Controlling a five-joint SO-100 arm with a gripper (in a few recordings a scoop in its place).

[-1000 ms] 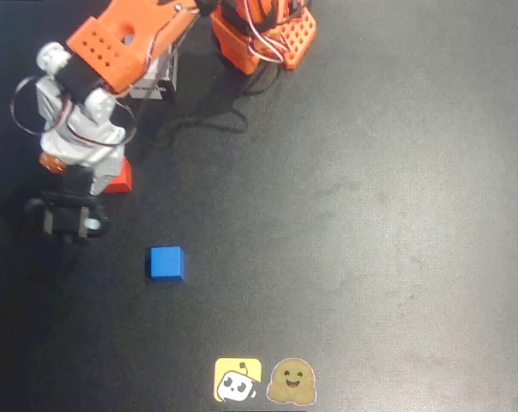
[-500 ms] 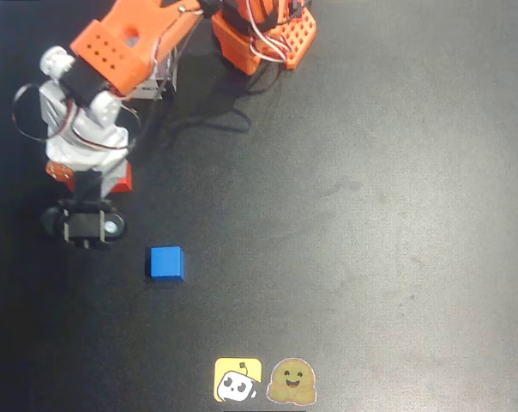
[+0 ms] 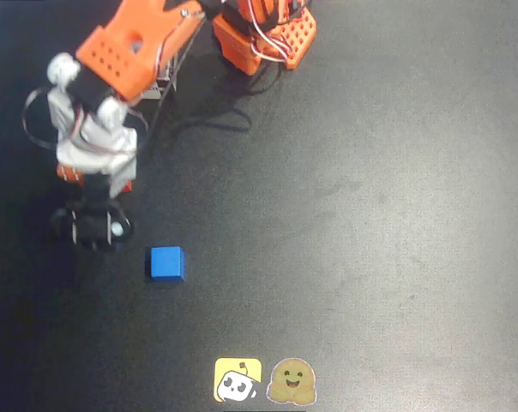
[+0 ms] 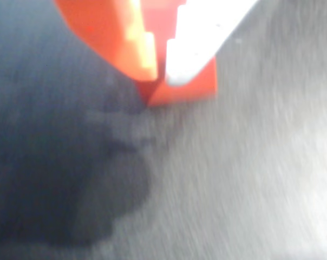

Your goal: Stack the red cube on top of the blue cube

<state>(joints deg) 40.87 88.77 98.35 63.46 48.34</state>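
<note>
No cube in hand: gripper (image 4: 161, 73) is shut above the red cube (image 4: 193, 86), up-left of the blue cube (image 3: 166, 263) in the overhead view. Pick-up step; next, open, grasp red, carry over blue, align, lower.

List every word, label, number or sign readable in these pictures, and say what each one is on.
No readable words or numbers in either view.
Yellow sticker on the table's near edge: a cartoon robot picture, no text.
Brown smiling-face sticker beside it: a picture, no text.
Blue cube, red cube and gripper: plain, unmarked.
</note>
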